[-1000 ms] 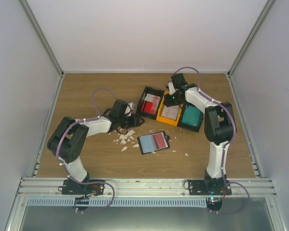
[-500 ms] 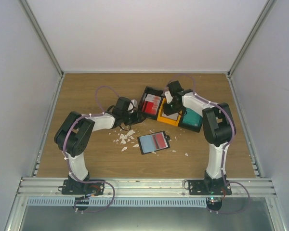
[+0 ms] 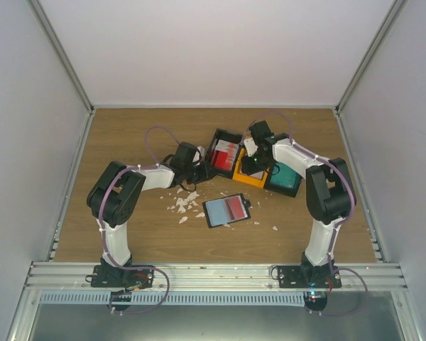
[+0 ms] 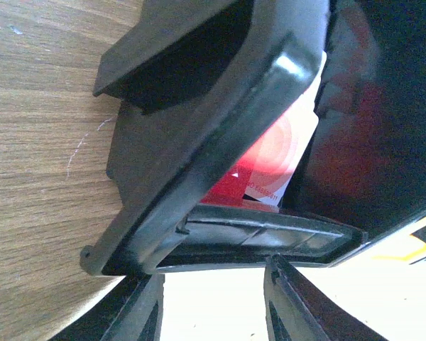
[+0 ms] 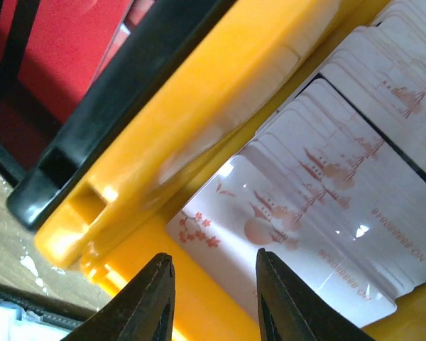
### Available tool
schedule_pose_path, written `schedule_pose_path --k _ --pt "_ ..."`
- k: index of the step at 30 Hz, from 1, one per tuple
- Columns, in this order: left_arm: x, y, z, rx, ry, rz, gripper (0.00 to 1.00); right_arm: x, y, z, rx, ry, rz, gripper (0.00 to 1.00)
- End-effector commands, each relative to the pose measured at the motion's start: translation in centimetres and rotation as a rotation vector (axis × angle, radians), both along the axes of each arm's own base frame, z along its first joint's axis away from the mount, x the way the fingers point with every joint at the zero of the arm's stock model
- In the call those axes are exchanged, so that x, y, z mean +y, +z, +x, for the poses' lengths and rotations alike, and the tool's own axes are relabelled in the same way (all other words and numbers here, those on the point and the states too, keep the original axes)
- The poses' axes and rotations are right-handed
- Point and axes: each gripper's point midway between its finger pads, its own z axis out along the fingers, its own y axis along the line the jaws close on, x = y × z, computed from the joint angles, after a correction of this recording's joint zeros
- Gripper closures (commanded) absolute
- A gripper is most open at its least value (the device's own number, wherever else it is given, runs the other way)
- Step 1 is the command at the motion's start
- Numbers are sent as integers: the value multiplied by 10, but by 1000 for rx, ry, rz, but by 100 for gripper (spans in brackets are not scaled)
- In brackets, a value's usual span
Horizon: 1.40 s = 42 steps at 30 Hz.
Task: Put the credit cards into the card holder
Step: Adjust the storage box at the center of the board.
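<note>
The fingers (image 4: 138, 312) of my left gripper (image 4: 211, 309) stand partly apart with nothing between them, just under the rim of the black bin (image 4: 199, 142). Beyond that rim a red-and-white card (image 4: 270, 160) leans inside. My right gripper (image 5: 214, 302) is likewise part-open and empty, hanging over the yellow bin (image 5: 184, 128). The front card of the whitish cards (image 5: 319, 241) lies just ahead of its tips, untouched as far as I can tell. Further to that hand's outer side sit the teal cards (image 3: 284, 172). Behind both grippers, toward my bases and well apart from either, the card holder (image 3: 227, 210) lies open on the table (image 3: 128, 135) near white crumbs (image 3: 184, 204). It shows a red patch, perhaps a card already in; I cannot tell. I judge that most of the job remains, since neither hand has a card yet.
</note>
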Motion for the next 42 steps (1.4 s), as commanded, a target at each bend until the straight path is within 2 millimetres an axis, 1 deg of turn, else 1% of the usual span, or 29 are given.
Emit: schedule_pose_path --k 1,4,7,9,12,16,22,24,26,29,33,37,42 --pt "-12 12 15 -58 1 -26 60 0 2 -15 27 10 -12 66" --pt "-13 9 13 -50 -3 -24 60 -10 -2 -6 -7 -20 -79 66" --pt "-11 9 14 -52 6 -15 60 -20 -7 9 -55 -46 -157 60" --pt "-11 9 16 -53 9 -12 60 -20 -12 14 -59 -32 -175 57" --pt "-13 9 18 -54 8 -13 60 -18 -21 17 -47 -6 -188 55" --pt "-14 10 20 -57 7 -14 60 -12 -30 16 -37 53 -195 53" --pt "-15 7 26 -57 8 1 60 -14 -41 17 -39 170 -238 51" --pt "-15 6 28 -56 9 3 60 -14 -42 16 -28 199 -225 51" --pt "-15 6 29 -55 10 4 60 -9 -38 16 -11 207 -184 53" --pt "-16 7 32 -58 9 4 60 2 -25 10 -5 225 -105 57" --pt "-18 5 36 -56 7 7 60 8 -12 1 1 232 -50 61" --pt "-20 5 40 -55 4 9 60 11 -7 -9 20 240 -17 61" --pt "-21 7 45 -60 9 9 60 12 1 -14 15 232 5 61"
